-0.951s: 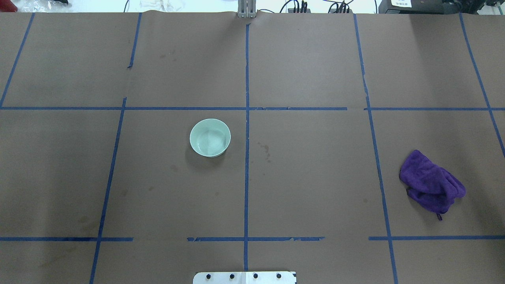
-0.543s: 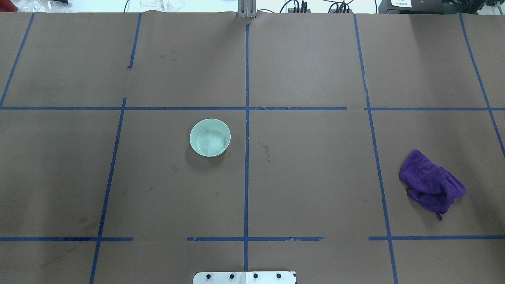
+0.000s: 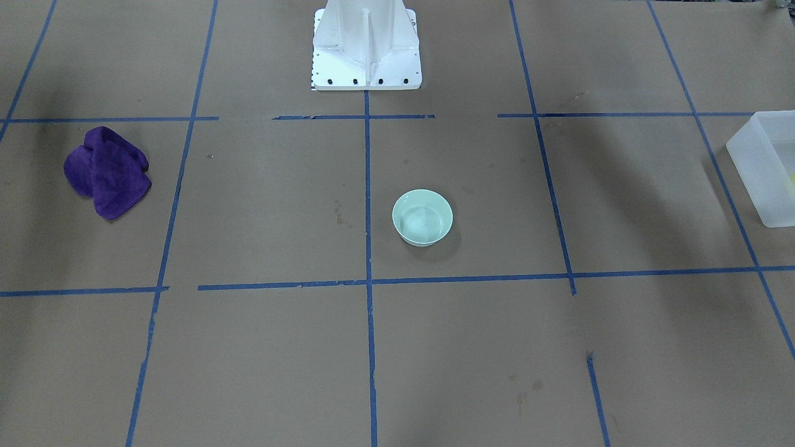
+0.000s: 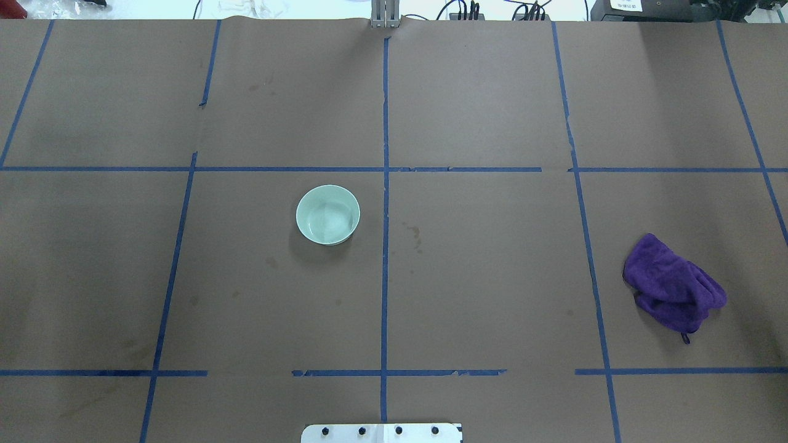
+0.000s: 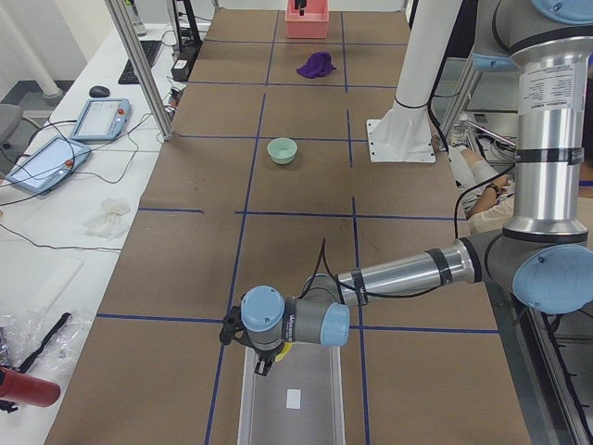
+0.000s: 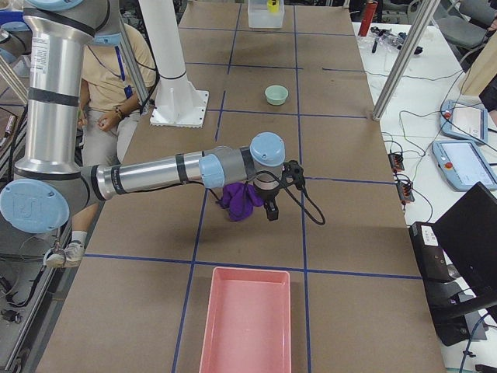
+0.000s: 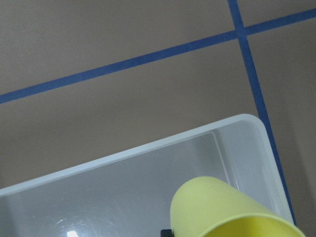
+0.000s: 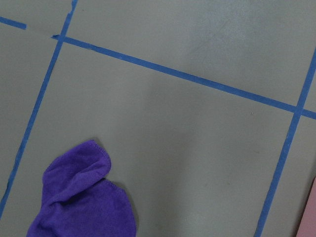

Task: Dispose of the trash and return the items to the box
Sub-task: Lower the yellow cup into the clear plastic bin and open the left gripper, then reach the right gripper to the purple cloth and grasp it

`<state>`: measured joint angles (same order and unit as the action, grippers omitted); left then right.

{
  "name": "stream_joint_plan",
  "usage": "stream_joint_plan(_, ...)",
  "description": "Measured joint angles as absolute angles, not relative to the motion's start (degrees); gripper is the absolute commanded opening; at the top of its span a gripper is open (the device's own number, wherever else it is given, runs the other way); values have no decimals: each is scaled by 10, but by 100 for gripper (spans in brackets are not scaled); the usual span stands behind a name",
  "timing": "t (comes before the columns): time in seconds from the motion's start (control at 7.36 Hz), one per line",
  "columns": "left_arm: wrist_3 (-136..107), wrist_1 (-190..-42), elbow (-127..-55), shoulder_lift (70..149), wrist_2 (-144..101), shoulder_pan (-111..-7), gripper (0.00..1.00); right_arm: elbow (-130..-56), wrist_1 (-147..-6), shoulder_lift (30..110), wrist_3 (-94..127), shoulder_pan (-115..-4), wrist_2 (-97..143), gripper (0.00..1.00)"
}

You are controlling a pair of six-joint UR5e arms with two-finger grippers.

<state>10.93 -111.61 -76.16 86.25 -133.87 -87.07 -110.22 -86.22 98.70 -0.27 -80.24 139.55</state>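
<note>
Left claw (image 5: pixel 263 364), grip state unclear, hangs over translucent frosted rectangular plastic bin (image 7: pixel 148 146), yellow tapered plastic cup (image 7: pixel 222 207) beneath; release low, inside walls.

Bright even light, soft shadows; near yellow cup (image 7: pixel 227 207) blurred.

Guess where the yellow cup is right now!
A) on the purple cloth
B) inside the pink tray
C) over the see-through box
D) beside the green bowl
C: the left wrist view shows the yellow cup against the inside of the see-through box, near one of its corners.
</note>
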Motion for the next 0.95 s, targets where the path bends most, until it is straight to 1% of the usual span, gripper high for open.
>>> stream_joint_plan(0.14, 109, -1118, -754, 866, -1339, -861, 23, -1102, -862, 987, -3, -800, 1396, 100)
stream_joint_plan(0.27, 110, -1122, -746, 869, -1337, -856, 50, -1102, -862, 987, -3, -799, 1396, 100)
stream_joint_plan(0.41, 110, -1124, -742, 871, -1336, -854, 58, -1103, -861, 987, -3, -798, 1396, 100)
stream_joint_plan(0.68, 111, -1124, -741, 871, -1334, -853, 62, -1104, -861, 987, -2, -797, 1399, 100)
stream_joint_plan(0.81, 111, -1122, -755, 871, -1334, -853, 73, -1104, -860, 986, 0, -794, 1408, 100)
stream_joint_plan(0.95, 111, -1119, -783, 870, -1334, -855, 73, -1106, -854, 986, 19, -784, 1420, 100)
